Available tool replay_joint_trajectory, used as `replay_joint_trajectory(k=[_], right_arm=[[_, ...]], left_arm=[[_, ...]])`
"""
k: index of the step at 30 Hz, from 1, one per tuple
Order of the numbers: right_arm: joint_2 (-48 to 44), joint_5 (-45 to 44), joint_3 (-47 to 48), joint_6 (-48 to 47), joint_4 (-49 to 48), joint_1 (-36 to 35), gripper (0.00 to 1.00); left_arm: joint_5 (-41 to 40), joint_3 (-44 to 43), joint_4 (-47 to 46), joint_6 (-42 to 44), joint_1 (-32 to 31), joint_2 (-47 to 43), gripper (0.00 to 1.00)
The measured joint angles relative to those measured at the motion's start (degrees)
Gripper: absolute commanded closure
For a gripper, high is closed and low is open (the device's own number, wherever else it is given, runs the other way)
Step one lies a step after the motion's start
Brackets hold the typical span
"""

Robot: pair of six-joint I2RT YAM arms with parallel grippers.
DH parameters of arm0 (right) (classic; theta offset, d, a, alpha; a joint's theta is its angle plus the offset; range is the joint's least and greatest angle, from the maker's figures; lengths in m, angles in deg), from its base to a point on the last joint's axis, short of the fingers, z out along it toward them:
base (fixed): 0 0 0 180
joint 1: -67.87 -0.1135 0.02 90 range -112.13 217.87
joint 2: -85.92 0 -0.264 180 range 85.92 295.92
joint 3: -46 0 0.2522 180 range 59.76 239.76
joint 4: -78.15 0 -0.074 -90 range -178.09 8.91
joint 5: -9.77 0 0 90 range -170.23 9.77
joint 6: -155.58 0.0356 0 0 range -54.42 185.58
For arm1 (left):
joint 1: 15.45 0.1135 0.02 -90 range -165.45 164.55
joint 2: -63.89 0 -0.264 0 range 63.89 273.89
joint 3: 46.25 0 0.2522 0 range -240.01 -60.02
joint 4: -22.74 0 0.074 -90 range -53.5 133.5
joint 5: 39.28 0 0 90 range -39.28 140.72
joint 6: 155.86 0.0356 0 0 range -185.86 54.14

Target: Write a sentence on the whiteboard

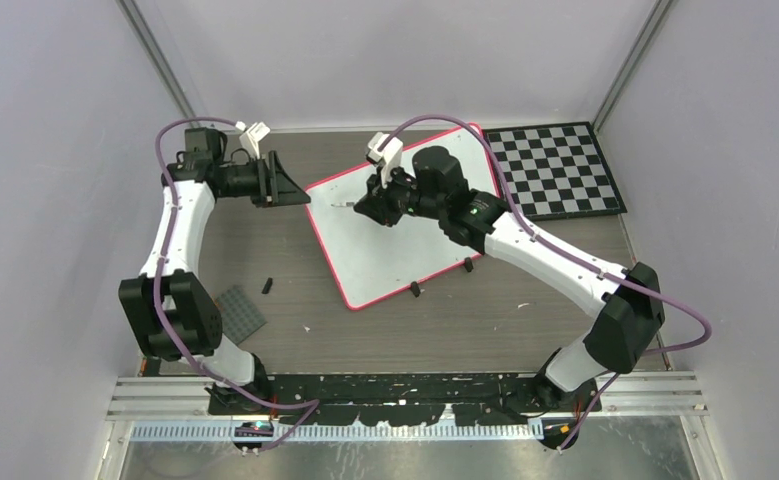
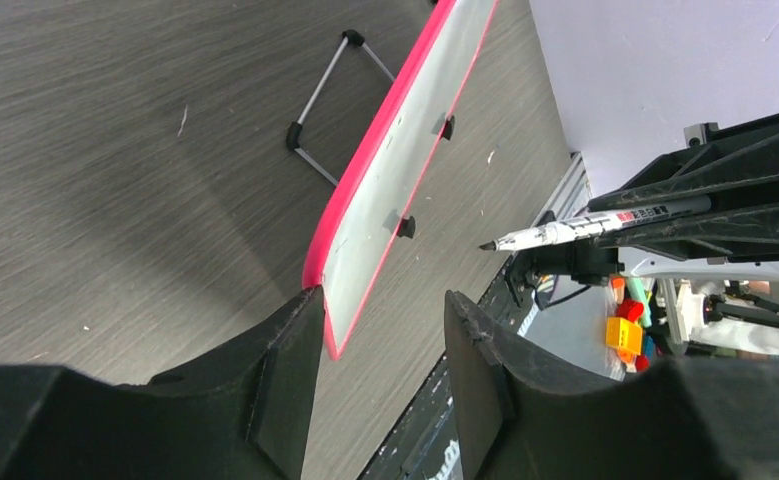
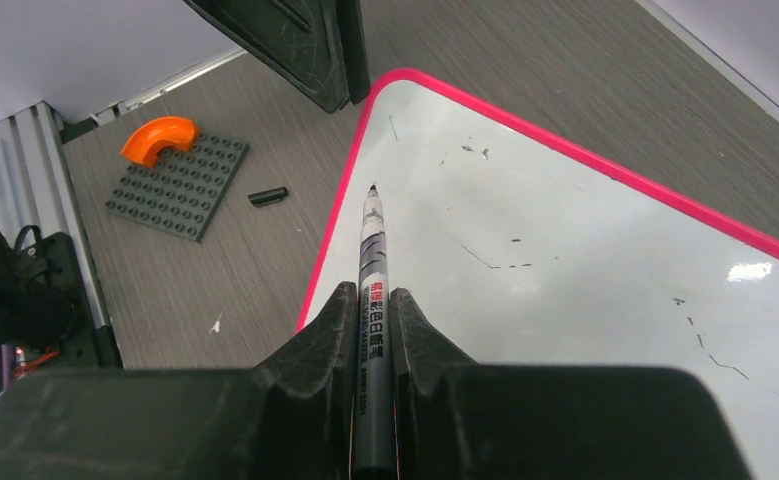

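The whiteboard [image 1: 395, 250] lies tilted in the middle of the table, white with a red-pink rim. It also shows in the left wrist view [image 2: 385, 190] and the right wrist view [image 3: 565, 250]. No handwritten sentence shows on it, only faint stray marks. My right gripper [image 1: 365, 207] [image 3: 372, 295] is shut on a grey marker [image 3: 373, 250], also seen from the left wrist [image 2: 585, 228]. Its tip points at the board's upper-left area; I cannot tell if it touches. My left gripper [image 1: 300, 192] [image 2: 380, 300] is open, with the board's top-left corner just between its jaws, against one finger.
A black-and-white checkerboard mat [image 1: 555, 170] lies at the back right. A grey studded plate [image 1: 240, 312] [image 3: 177, 185] with an orange arch [image 3: 158, 135] and a small black piece [image 1: 267, 286] lie left of the board. Black clip feet [image 1: 416, 290] stick out at the board's near edge.
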Motion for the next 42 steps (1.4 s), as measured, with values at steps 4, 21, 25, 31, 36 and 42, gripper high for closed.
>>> replay_joint_trajectory(k=[4,21,25,31,36,42], right_arm=[[0.2,-0.6,0.3,0.0,-0.1,0.0,1.00],[-1.1,-0.8,0.5,-1.6,0.0,0.0,1.00],[-1.9,-0.6,0.5,-1.5,0.0,0.4,1.00],[-2.6,-0.2,0.5,-1.6,0.0,1.1,1.00],[-3.3,0.9,0.2,-1.6,0.0,1.5,1.00],[-3.6,1.3,-0.2,-1.8,0.0,1.6,1.00]], left_arm=[[-0.6,-0.1,-1.8,-1.2,-0.3,1.9,0.52],[-4.0,2.9,-10.9,-4.4,3.7,-3.5,0.35],[-4.7,2.4,-10.1,-2.0,2.7,-1.6,0.36],[-4.5,1.5,-9.3,-0.5,-2.6,2.8,0.54],[-3.0,-0.4,-9.5,-0.9,-5.2,5.6,0.85],[2.3,-3.6,-9.6,-0.4,-6.7,6.4,1.00]])
